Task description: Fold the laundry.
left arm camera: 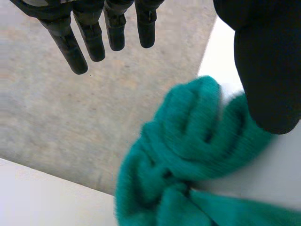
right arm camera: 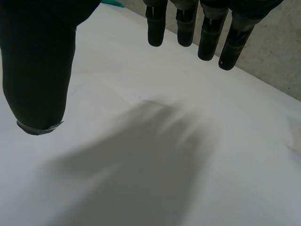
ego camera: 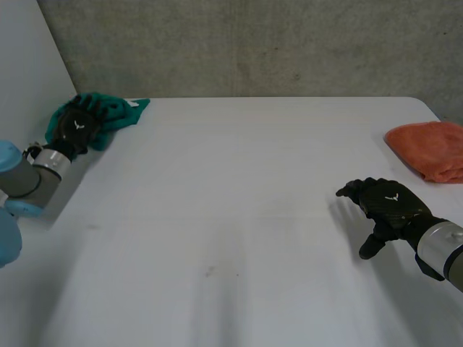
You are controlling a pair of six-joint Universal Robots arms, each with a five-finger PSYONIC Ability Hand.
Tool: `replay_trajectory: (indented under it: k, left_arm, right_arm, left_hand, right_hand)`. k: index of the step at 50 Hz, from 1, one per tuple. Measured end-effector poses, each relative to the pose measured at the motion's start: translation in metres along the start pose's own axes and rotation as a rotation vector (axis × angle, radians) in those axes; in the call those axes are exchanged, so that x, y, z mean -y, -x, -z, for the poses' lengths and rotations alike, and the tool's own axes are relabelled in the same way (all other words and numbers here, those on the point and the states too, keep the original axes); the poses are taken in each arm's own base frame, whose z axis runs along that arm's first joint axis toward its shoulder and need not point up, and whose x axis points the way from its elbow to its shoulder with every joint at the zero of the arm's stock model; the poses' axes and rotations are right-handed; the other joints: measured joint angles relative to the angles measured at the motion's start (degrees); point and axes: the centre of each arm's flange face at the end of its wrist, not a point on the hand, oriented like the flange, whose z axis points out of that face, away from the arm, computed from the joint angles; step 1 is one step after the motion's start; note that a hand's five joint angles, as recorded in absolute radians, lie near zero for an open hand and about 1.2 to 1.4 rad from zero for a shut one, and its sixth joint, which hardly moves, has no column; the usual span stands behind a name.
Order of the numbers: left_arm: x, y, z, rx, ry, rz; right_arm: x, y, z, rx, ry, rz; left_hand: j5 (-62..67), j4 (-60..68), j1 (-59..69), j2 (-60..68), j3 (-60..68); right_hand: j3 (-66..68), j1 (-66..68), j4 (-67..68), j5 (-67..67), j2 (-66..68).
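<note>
You see soft, even light across the white table (ego camera: 246,217), its far half brightest, greyer toward the near left corner, the concrete wall (ego camera: 253,43) matt and dimmer, the green cloth (left arm camera: 188,155) and the orange cloth (ego camera: 430,148) evenly lit with softly shaded folds

Robot lab or test cell, by look of it. Plain white table (ego camera: 239,217) as work surface. Rough grey wall (ego camera: 275,43) behind, concrete-like. White panel (ego camera: 29,65) stands along table's left side. Two machine arms reach over table from near side: left arm (ego camera: 25,177) with grey joint and light-blue cap, right arm (ego camera: 443,251) with grey wrist. Test props: green cloth (ego camera: 119,114) bunched at far left corner, orange cloth (ego camera: 430,148) at far right edge.
</note>
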Motion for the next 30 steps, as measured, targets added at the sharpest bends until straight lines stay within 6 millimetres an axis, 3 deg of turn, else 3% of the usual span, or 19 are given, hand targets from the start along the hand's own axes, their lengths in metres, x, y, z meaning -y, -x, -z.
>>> replay_trajectory:
  k: [9, 18, 26, 30]
  left_arm:
    - [0.060, 0.046, -0.015, 0.090, -0.034, 0.146]
    - [0.093, 0.077, -0.006, 0.175, 0.019, 0.418]
    - [0.091, 0.079, 0.008, 0.198, 0.109, 0.577]
    - [0.075, 0.074, 0.015, 0.212, 0.191, 0.623]
  right_arm:
    - [0.000, 0.000, 0.000, 0.000, -0.002, 0.001]
    - [0.000, 0.000, 0.000, 0.003, -0.003, 0.000]
    - [0.000, 0.001, 0.000, 0.009, -0.002, -0.002]
    - [0.000, 0.001, 0.000, 0.011, -0.002, -0.002]
  left_hand:
    - [0.0, 0.0, 0.0, 0.0, 0.0]
    - [0.0, 0.0, 0.0, 0.0, 0.0]
    - [0.0, 0.0, 0.0, 0.0, 0.0]
    - [0.0, 0.0, 0.0, 0.0, 0.0]
  right_hand:
    - [0.0, 0.0, 0.0, 0.0, 0.0]
    - [0.0, 0.0, 0.0, 0.0, 0.0]
    - [0.0, 0.0, 0.0, 0.0, 0.0]
    - [0.0, 0.0, 0.0, 0.0, 0.0]
